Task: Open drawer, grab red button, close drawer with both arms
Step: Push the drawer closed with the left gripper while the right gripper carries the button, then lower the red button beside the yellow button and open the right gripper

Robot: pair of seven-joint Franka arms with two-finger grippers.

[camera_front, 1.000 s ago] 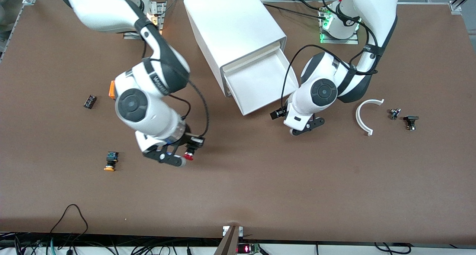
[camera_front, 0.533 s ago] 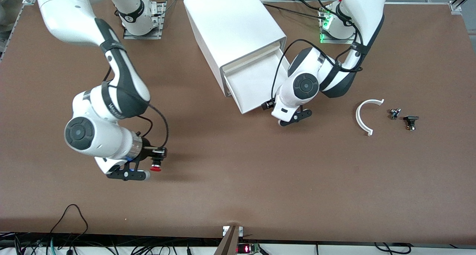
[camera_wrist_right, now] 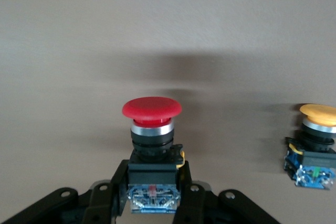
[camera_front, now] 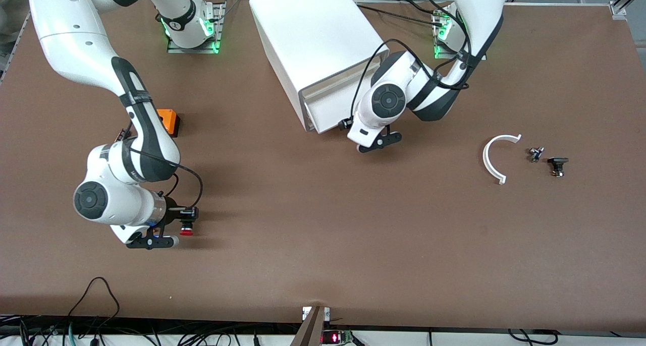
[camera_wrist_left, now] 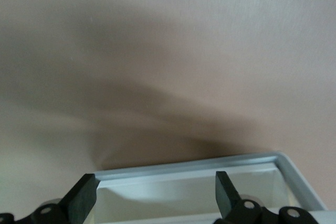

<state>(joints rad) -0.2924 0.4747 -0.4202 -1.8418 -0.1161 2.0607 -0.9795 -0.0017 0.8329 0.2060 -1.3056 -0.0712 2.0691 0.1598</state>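
I've got the right gripper (camera_front: 174,232) clamped on the button (camera_front: 186,229), jaws pinching its black-and-blue body with the red cap sticking out past the fingertips; it hangs over bare table toward the right arm's end. In the right wrist view the button (camera_wrist_right: 151,129) sits square between the fingers (camera_wrist_right: 102,203), and the orange-yellow capped button (camera_wrist_right: 315,148) lies on the table just beside it. My left gripper (camera_front: 376,143) is spread wide with nothing in it, right at the front of the drawer (camera_front: 323,116), which pokes out only a little from the white cabinet (camera_front: 313,38). Left wrist view shows both fingertips (camera_wrist_left: 84,198) apart over the drawer's rim (camera_wrist_left: 210,169). An orange box (camera_front: 168,121) sits by the right arm's forearm. Toward the left arm's end of the table lie a white curved piece (camera_front: 492,159) and two small dark parts (camera_front: 547,160).
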